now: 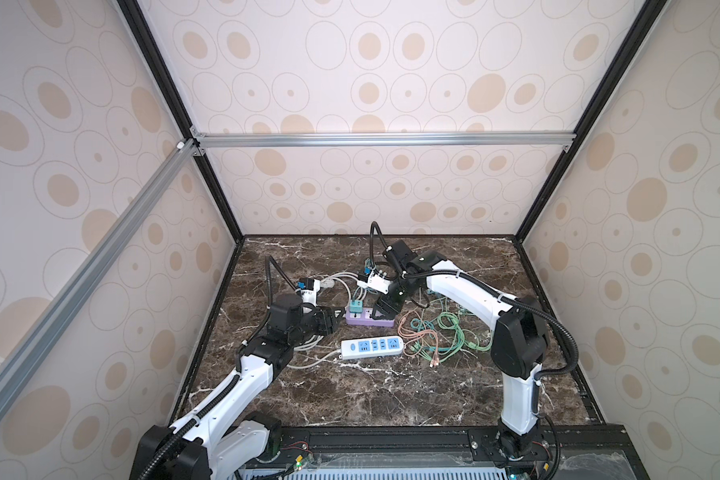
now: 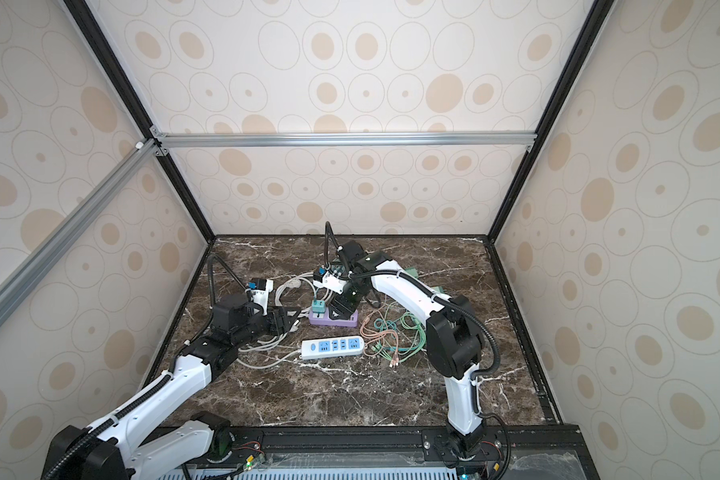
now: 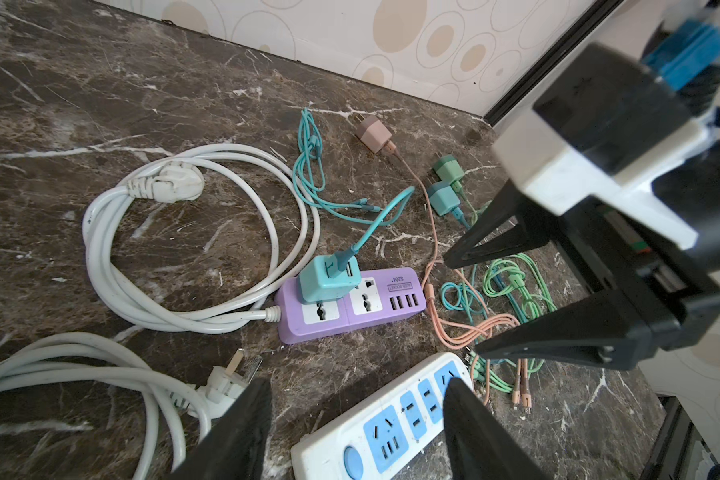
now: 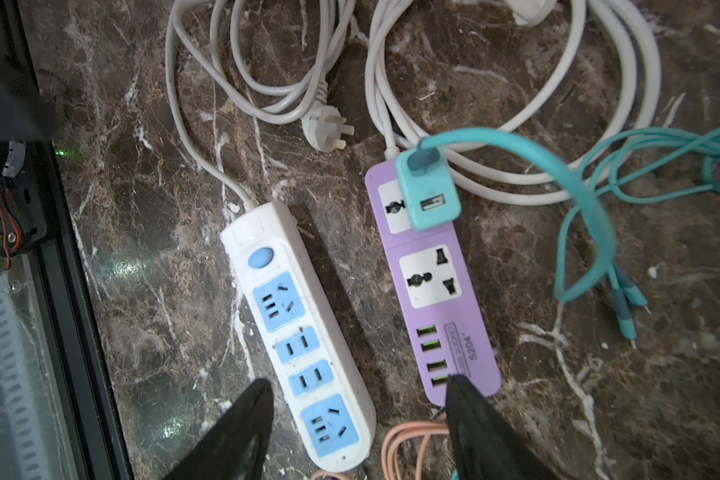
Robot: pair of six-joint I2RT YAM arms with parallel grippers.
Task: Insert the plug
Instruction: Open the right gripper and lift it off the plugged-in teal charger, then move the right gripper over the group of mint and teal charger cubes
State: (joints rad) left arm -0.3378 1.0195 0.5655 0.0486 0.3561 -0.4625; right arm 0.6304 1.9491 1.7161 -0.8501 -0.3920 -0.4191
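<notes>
The bench (image 1: pixel 391 399) is glossy dark brown marble, veined white. Two thick, smooth white cords (image 3: pixel 98 237) lie coiled on it, each ending in a three-pin head. There are two strips. The white strip (image 4: pixel 267 232) is a long rounded plastic bar with four blue sockets and one round blue button. The purple strip (image 4: pixel 474 332) is flat, with two white sockets and four USB slots, and lies at 12 o'clock of the white one in both top views. Thin pink, green and teal cables (image 3: pixel 512 282) tangle at 3 o'clock of the white strip. Of four cube chargers (image 3: pixel 373 135), three lie loose. The fourth, the teal plug (image 4: pixel 429 195), stands on the purple strip's end socket by its cord, pins hidden. The left tool (image 3: pixel 358 432), at 9 o'clock of the purple strip, is spread and empty. The right tool (image 4: pixel 358 386) is spread and empty, one fingertip (image 4: pixel 466 399) over the USB end
</notes>
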